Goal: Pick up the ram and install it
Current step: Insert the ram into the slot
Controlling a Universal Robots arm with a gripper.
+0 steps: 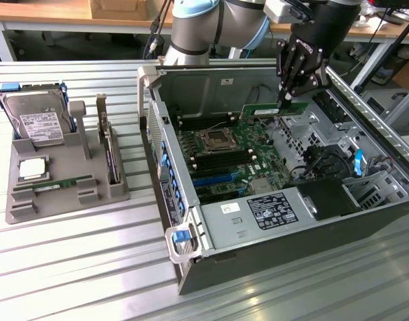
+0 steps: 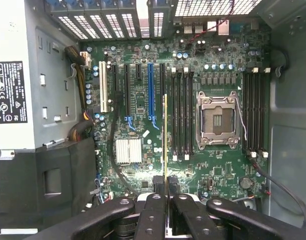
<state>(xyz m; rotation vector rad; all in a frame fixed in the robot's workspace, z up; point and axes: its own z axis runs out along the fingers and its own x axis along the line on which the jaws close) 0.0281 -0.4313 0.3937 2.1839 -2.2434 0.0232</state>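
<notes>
Exterior view, going left to right. A ribbed metal surface (image 1: 77,267) is carrying two things: one grey holder tray (image 1: 117,190) and one open computer case (image 1: 191,267).

The tray is sitting to the exterior view's left of the case, apart from it. It is holding:
- one silver hard drive (image 1: 37,120), leaning at the far end
- one processor chip (image 1: 31,168), lying flat
- one second stick (image 1: 63,182) of green memory, lying flat in a groove
- one expansion card (image 1: 109,147), standing upright on the side nearest the case

The case is lying on its side with the motherboard (image 1: 224,157) facing up and one processor socket (image 1: 213,140) near the board's middle. One labelled power supply (image 1: 271,210) is sitting at the case's near end. One blue latch (image 1: 182,239) is sticking out at its near corner.

One arm is reaching down over the far part of the case. Its hand (image 1: 285,101) is clenching on the ram (image 1: 264,110), pinching it near its middle. The ram is hanging lengthwise inside the case, above the board. It is not touching a slot.

The wrist view is adding board detail.
- The fingertips (image 2: 155,182) are pressing both faces of the ram (image 2: 166,130), which is showing edge-on as a thin line.
- Two banks of black memory slots (image 2: 183,115) are flanking the socket (image 2: 218,120).
- One blue slot (image 2: 150,90), one white slot (image 2: 103,87) and one silver heatsink (image 2: 128,151) are sitting beyond the ram's line.
</notes>
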